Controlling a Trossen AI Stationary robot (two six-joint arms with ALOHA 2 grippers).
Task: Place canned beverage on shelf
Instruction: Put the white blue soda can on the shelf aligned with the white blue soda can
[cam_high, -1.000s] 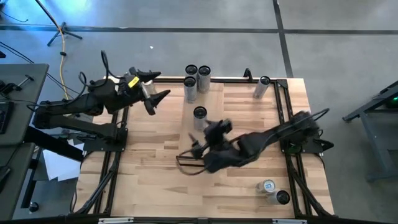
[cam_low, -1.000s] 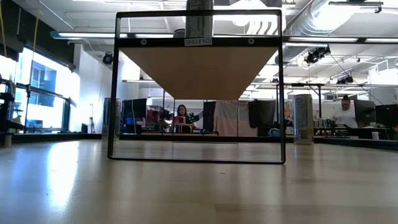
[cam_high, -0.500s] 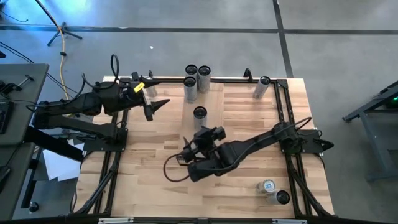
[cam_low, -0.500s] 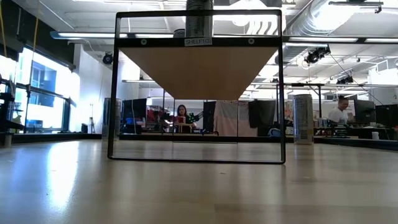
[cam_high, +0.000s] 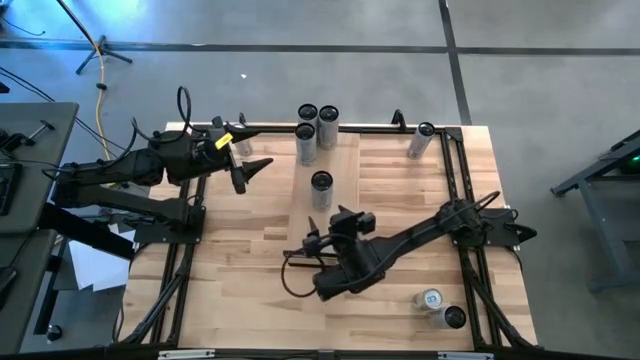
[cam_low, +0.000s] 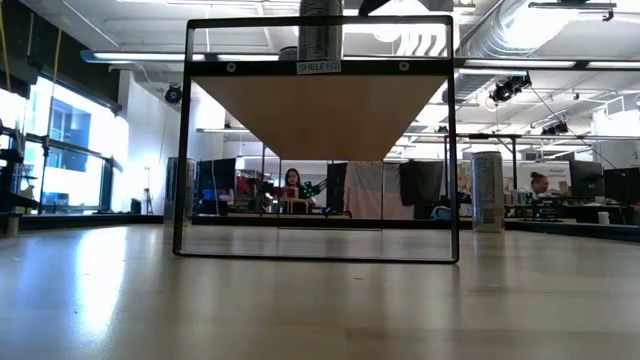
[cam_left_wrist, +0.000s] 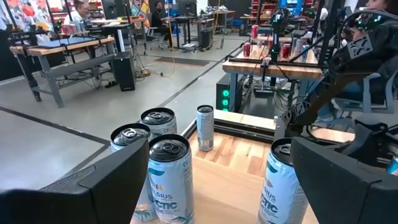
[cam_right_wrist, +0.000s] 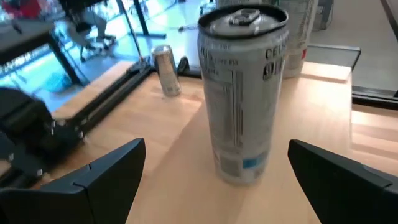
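Note:
One canned beverage (cam_high: 321, 185) (cam_right_wrist: 244, 93) stands upright on pale wood in the middle of the table. My right gripper (cam_high: 330, 222) (cam_right_wrist: 214, 177) is open and points at it from the near side. Its fingers stay short of the can and touch nothing. Seen from table height, the shelf (cam_low: 320, 115) is a raised board in a dark frame, with a can (cam_low: 320, 40) on top. My left gripper (cam_high: 250, 168) (cam_left_wrist: 214, 186) waits open at the far left, level, facing three cans (cam_left_wrist: 169, 177) at the far edge.
Three cans (cam_high: 313, 122) cluster at the far edge and a single can (cam_high: 422, 138) stands at the far right. Two more cans (cam_high: 442, 308) sit at the near right corner. Black frame rails (cam_high: 455, 180) run along the table's sides.
My right gripper has drawn back toward the table's near edge and sunk lower. It has rolled about its own axis and now faces the middle can. My left gripper has tipped down a little to level. No can has moved.

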